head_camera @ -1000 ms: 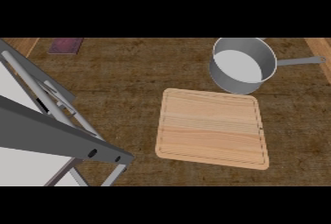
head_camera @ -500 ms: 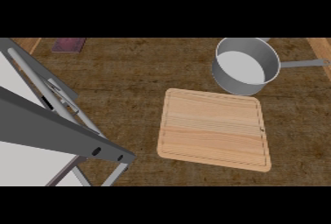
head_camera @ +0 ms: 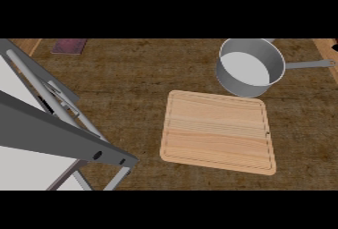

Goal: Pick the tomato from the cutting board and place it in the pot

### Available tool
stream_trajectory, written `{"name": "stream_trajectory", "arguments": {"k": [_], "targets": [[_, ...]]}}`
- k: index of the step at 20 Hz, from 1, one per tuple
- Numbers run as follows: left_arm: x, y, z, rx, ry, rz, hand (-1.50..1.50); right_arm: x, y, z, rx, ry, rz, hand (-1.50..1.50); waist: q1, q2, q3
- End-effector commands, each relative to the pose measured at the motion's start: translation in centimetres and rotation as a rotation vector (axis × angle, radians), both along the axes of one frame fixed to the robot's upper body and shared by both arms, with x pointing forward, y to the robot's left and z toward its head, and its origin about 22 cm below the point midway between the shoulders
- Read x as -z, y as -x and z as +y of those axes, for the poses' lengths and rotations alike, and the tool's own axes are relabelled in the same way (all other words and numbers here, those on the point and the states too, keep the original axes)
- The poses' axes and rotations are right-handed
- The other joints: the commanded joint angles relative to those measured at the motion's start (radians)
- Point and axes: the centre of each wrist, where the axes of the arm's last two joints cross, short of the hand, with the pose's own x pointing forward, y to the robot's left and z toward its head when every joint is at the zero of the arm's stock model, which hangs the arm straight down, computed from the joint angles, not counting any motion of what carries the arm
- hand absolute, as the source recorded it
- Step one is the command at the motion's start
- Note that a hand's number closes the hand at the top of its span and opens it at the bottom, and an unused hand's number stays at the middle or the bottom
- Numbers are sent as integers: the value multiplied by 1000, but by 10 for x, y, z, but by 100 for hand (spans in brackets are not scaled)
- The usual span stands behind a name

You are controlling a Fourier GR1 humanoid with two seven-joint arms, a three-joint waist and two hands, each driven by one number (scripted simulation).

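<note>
**Two task things showing, tomato out of sight**

The cutting board point(head_camera: 217, 132) is lying flat on the brown counter point(head_camera: 132, 71), its pale wood top bare and a thin groove running round its edge. The pot point(head_camera: 246, 91) is standing just past the board's far right corner. Whether the two are touching cannot be told. The pot's pale inside is facing up, and its handle point(head_camera: 307, 65) is pointing away to the right of the board.

Where the tomato is cannot be told: it is showing neither on the board nor in the pot.

To the left of the board, a large grey structure point(head_camera: 59, 129) is filling that side. It is made up of a dark slanting beam with two small holes near its end and pale rods crossing behind it. Far beyond the board's left side, a small purplish flat thing point(head_camera: 70, 45) is lying at the counter's far edge.

Neither the left hand nor the right hand is showing, so how their fingers are standing cannot be told.
</note>
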Motion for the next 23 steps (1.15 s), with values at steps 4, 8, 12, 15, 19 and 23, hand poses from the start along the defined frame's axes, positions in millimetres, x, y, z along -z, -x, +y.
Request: {"name": "stream_trajectory", "arguments": {"k": [4,8,12,15,19,23], "targets": [[7,14,3,6,-9,-16,0,41,-23,27,5,-60,224,-150,8,0,1],[-3,4,10,-15,-5,-25,0,65,-30,40,-42,-196,208,-150,0,2,1],[-4,-4,0,-6,5,-6,0,67,-29,32,-36,-432,185,-150,-3,4,2],[-4,-1,3,4,-8,17,0,69,-30,31,20,-624,103,-150,2,5,2],[-7,-12,-9,-9,-4,-20,0,60,-8,-16,109,-726,24,-150,1,13,3],[-1,-9,-2,1,1,-25,0,47,11,-50,168,-801,-19,-150,9,17,3]]}}
